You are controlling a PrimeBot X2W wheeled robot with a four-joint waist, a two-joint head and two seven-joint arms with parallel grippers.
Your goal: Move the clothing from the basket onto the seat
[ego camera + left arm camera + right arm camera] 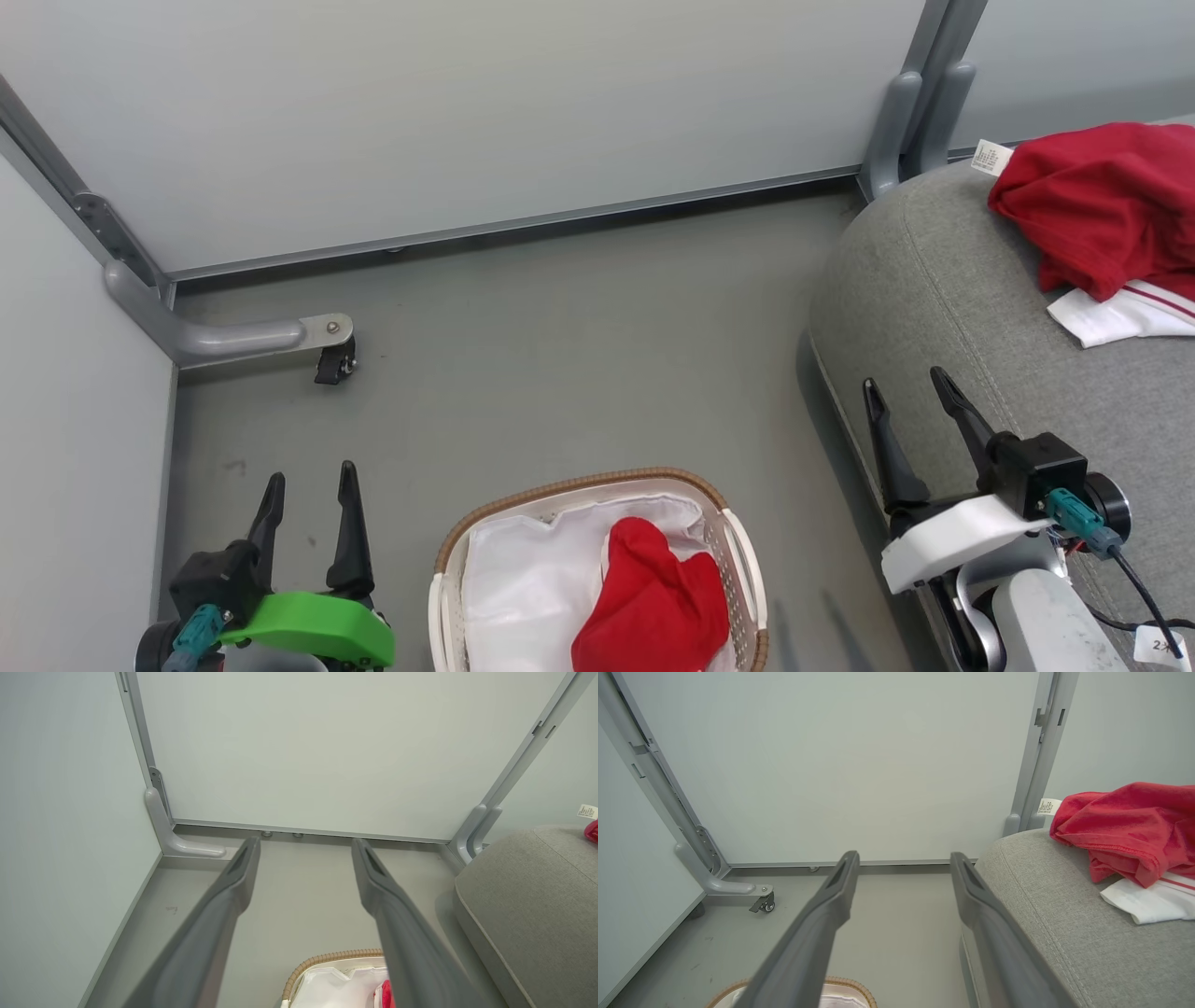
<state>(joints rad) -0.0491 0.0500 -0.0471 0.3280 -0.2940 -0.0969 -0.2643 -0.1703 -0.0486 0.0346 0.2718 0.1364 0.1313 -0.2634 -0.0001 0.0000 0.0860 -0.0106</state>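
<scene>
A red garment (653, 602) lies bunched in the white basket (448, 560) with the brown woven rim, on its white liner, at the bottom middle of the head view. Another red garment (1102, 205) with white striped trim and a small label rests on the grey seat (943, 308) at the right. My left gripper (311, 481) stands open and empty to the left of the basket. My right gripper (904, 385) is open and empty over the seat's left edge. The basket's rim (336, 956) and the seat (523, 896) show in the left wrist view; the garment on the seat (1129, 828) shows in the right wrist view.
Pale partition walls enclose the grey floor (560, 355). A grey bracket foot with a small black caster (331, 359) juts out at the left corner. A grey post base (920, 112) stands behind the seat.
</scene>
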